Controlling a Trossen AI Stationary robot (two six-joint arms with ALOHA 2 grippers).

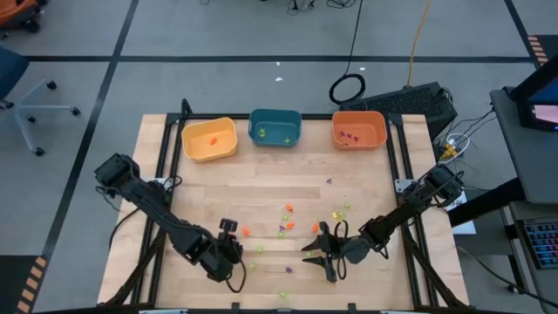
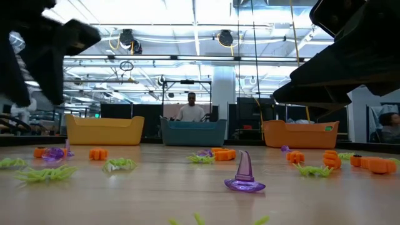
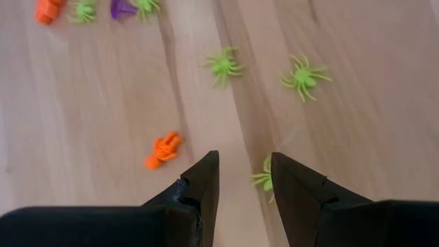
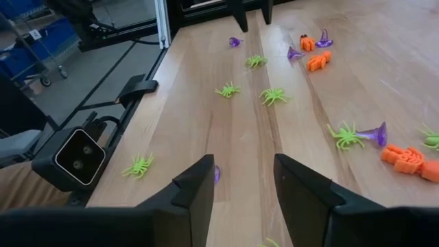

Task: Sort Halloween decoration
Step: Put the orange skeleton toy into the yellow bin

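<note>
From above, the left arm reached in from the left edge of the table, and the left gripper [image 1: 228,228] sat low in the lower-left-centre of the frame, fingers parted a little with nothing between them. In its own wrist view an orange trinket [image 3: 162,149] lay just ahead of the left finger, its long axis slanting, and a green spider [image 3: 263,179] lay right against the inner side of the other finger, partly hidden.

Along the far edge of the wooden table [image 1: 174,209] stood three bins in a row: the yellow bin [image 1: 209,139], the teal bin [image 1: 275,127] and the orange bin [image 1: 358,129], each with a few small pieces inside.

The Halloween decoration [image 1: 288,218] lay scattered across the middle of the board and toward the near edge, between the two grippers, with broad bare wood in the band before the bins and on the left side. At table height a purple witch hat [image 2: 244,172] stood upright, its tip pointing up and leaning slightly left.

To the right, the right gripper [image 1: 323,262] hung at lower centre-right, partly open and holding nothing. A table-edge camera block [image 4: 79,156] sat by the near rim in its wrist view, with a green spider [image 4: 138,165] beside it.
</note>
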